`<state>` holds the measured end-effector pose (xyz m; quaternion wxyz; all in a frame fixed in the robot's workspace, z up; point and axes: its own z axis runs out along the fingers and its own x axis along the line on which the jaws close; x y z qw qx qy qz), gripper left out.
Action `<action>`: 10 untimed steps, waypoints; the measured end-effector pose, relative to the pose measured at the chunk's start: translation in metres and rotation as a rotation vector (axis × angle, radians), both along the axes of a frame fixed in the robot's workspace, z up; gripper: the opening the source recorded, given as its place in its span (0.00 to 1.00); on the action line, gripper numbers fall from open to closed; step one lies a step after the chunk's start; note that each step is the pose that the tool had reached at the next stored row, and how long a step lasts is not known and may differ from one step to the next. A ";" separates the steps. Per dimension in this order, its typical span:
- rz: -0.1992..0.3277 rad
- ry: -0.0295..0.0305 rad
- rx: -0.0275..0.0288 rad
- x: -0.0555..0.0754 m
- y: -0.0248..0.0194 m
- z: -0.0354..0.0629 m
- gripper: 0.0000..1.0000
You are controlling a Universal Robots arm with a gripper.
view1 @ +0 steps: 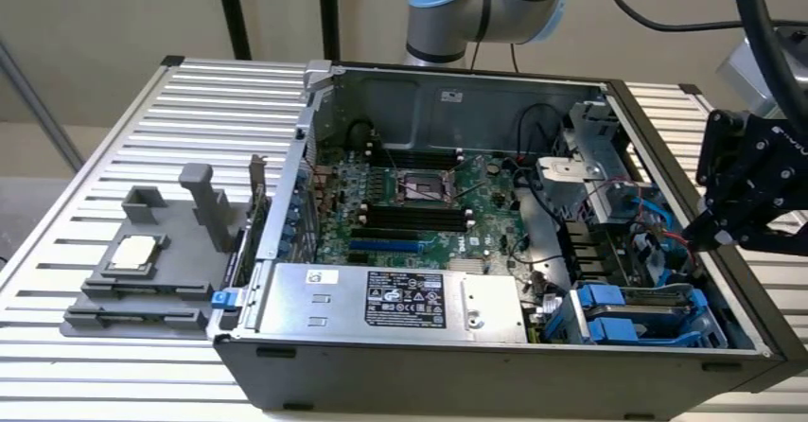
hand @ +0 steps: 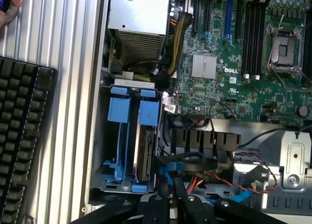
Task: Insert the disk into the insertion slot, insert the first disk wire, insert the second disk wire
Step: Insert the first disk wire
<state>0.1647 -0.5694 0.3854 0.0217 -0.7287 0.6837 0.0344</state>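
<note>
The claw [hand: 171,182] hangs just above the computer [view1: 480,370], its fingers nearly together and, I think, pinched on the end of the blue wire [hand: 195,164]. The disk [hand: 145,151] already sits on its edge in the insertion slot [hand: 105,185], just beside the claw. So the first wire looks like the job now, and it calls for a straight line-up and a gentle push.

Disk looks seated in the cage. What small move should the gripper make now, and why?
Probably a short, slow nudge toward the end of the disk. The disk already sits edge-up in the insertion slot, and the gripper hangs just beside that end, next to a blue cable lying across there. Whether it holds a plug is unclear.
</note>
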 end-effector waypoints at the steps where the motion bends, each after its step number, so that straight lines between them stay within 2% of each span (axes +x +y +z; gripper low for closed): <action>1: 0.000 0.0000 -0.0001 0.000 0.0000 -0.0018 0.18; 10: 0.001 0.0001 -0.0011 0.000 0.0006 -0.0183 0.18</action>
